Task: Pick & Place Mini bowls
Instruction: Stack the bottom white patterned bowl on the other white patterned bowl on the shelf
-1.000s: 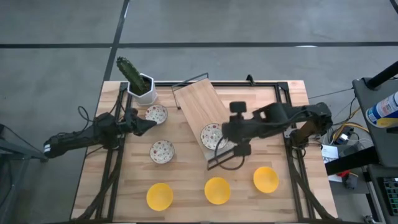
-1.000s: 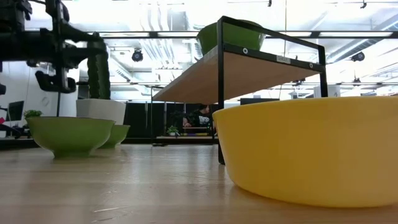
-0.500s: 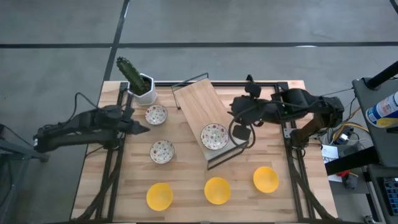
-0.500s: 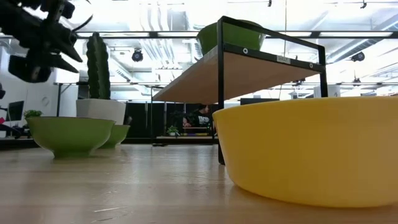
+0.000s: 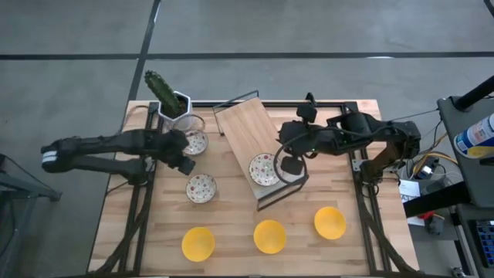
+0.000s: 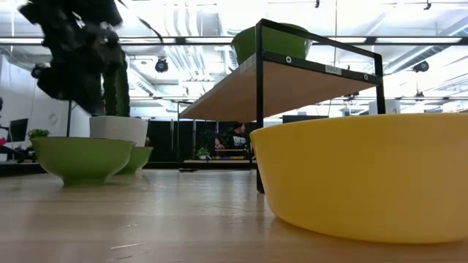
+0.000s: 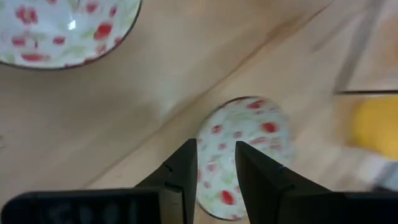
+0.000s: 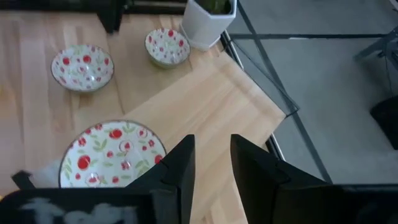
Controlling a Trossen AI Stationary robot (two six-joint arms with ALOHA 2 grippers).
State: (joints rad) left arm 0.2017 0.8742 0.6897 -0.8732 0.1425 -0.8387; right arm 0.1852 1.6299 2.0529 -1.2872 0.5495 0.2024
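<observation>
Now the left gripper [image 7: 214, 163] hangs over a red-speckled bowl [image 7: 242, 155] right below it — fingers slightly apart, holding nothing. Next it must drop and pinch the rim. Right gripper [image 8: 208, 158] waits empty over the shelf bowl [image 8: 112, 155].

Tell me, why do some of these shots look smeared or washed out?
Low view: the arm at upper left is a motion-blurred dark smear, the ceiling lights glare white, and the near yellow bowl looms huge. Left wrist view: soft all over, with the speckled bowl beyond the fingers fuzzy. High view: evenly lit and sharp.
</observation>
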